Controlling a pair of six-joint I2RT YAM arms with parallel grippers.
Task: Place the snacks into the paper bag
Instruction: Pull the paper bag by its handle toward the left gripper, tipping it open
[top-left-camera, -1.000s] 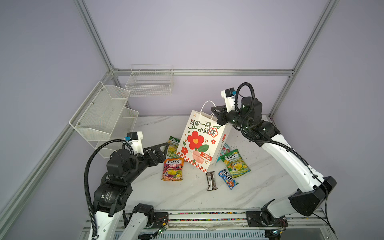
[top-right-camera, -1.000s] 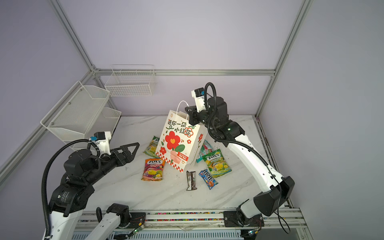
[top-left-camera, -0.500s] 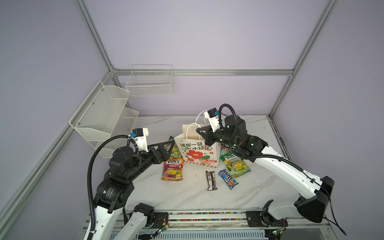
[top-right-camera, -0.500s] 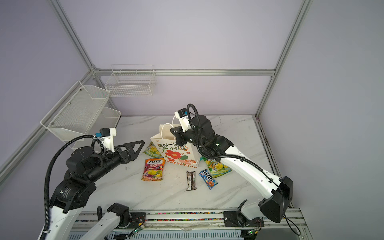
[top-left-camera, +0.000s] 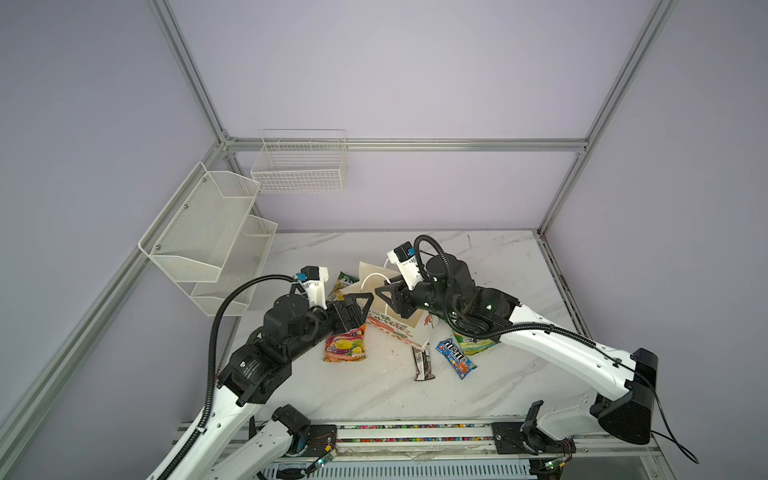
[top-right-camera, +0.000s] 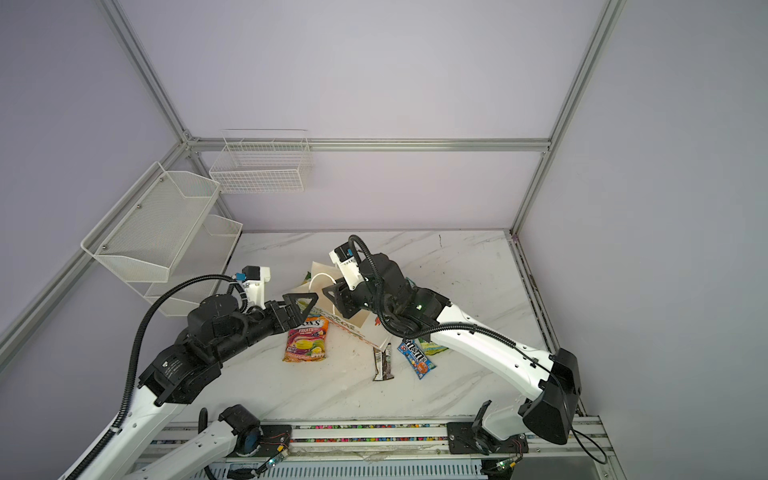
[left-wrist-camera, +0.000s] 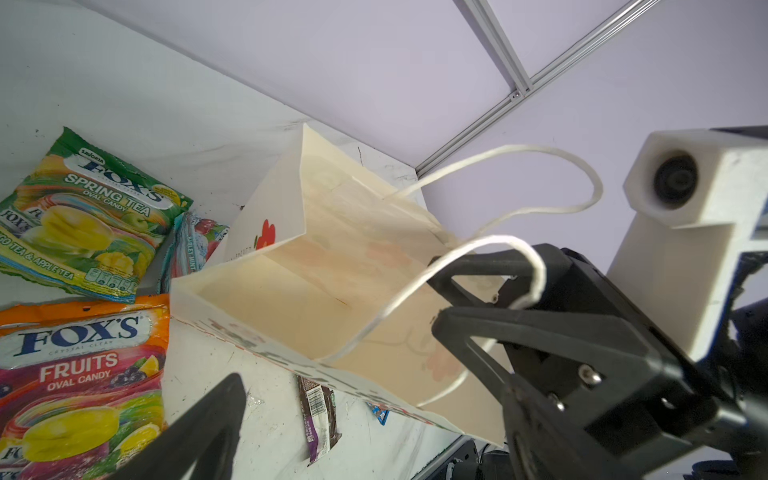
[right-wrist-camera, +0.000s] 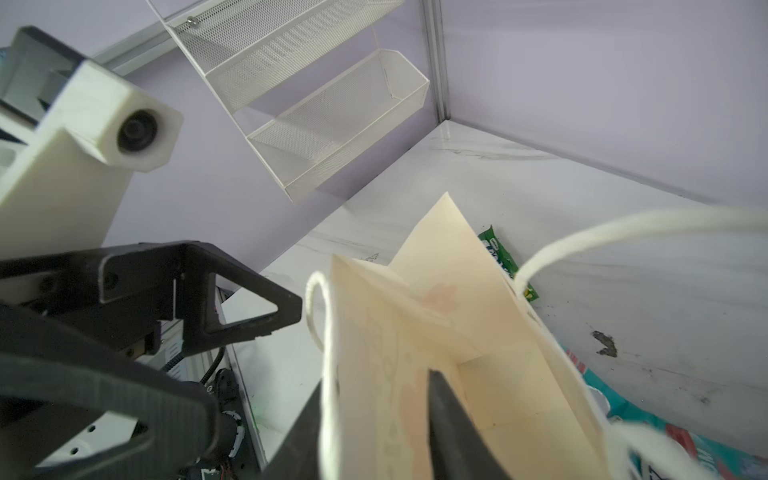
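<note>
While the paper bag (top-left-camera: 399, 328) is tilted over on the marble counter (top-left-camera: 374, 395) with its open mouth turned toward the left, its wall is straddled by the right jaws. In the right wrist view one finger (right-wrist-camera: 453, 424) is seen inside the mouth and the other outside. The two are parted, so the thin paper is not pinched between them; whether it is touched by either finger cannot be told. One white cord handle (left-wrist-camera: 513, 148) is raised free of the bag, and the second is laid across a finger of the right jaws in the left wrist view. The left jaws are spread wide and nothing is held in them. They are poised just left of the bag's mouth, above the orange-purple FOX'S pouch (top-left-camera: 345, 345), which is laid flat on the counter at the bag's near left. The other snacks are likewise laid on the counter, outside the bag. A green FOX'S pouch (top-left-camera: 341, 284) is found at the bag's far left, and a teal pouch (left-wrist-camera: 195, 245) beside it is partly covered by the bag. Near the bag's base, the dark brown bar (top-left-camera: 424, 363) and the blue M&M's packet (top-left-camera: 456, 357) are laid side by side, apart from one another. A second green pouch (top-left-camera: 473, 343) is partly hidden beneath the right arm.
</note>
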